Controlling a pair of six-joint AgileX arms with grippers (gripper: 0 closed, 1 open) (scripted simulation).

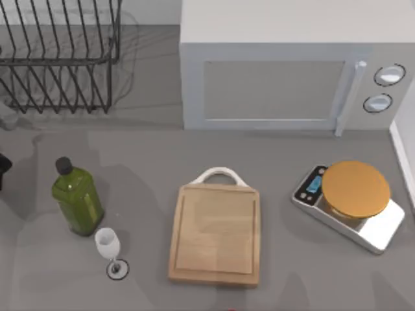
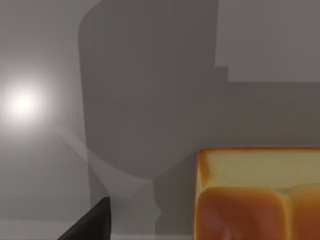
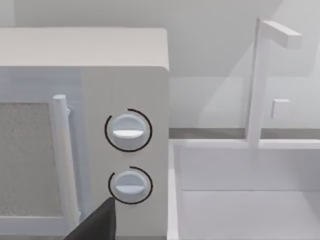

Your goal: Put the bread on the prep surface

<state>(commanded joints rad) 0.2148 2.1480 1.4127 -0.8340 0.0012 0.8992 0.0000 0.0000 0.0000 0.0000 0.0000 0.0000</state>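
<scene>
From above I see the prep surface [image 1: 214, 234], a light-wood cutting board with a grooved border, lying flat near the front edge of the grey tabletop [image 1: 149, 168], about midway between its left and right edges, its white loop handle [image 1: 219, 175] pointing toward the back, and the board is bare. Toward the front left corner stand a green bottle [image 1: 76, 198] with a dark cap and, just beside it on the front side, a small clear wine glass [image 1: 109, 249]. Near the right edge sits a kitchen scale [image 1: 382, 233] with a round orange plate [image 1: 356, 188] on top. Along the back edge a white microwave [image 1: 292, 71] takes the middle and right, and a black wire rack [image 1: 58, 55] occupies the back left corner. In my left wrist view the bread [image 2: 257, 195], golden-yellow with an orange-brown toasted crust, rests on grey tabletop, and one dark fingertip [image 2: 90, 225] of the left pincer stands apart from it to one side; I cannot tell whether that pincer is spread or pressed together. My right wrist view faces the microwave's two round dials [image 3: 128, 131] and door handle [image 3: 65, 160], with a white sink basin [image 3: 245, 195] and faucet [image 3: 260, 80] alongside; a dark fingertip [image 3: 97, 225] of the right pincer pokes in, and I cannot tell its state either
</scene>
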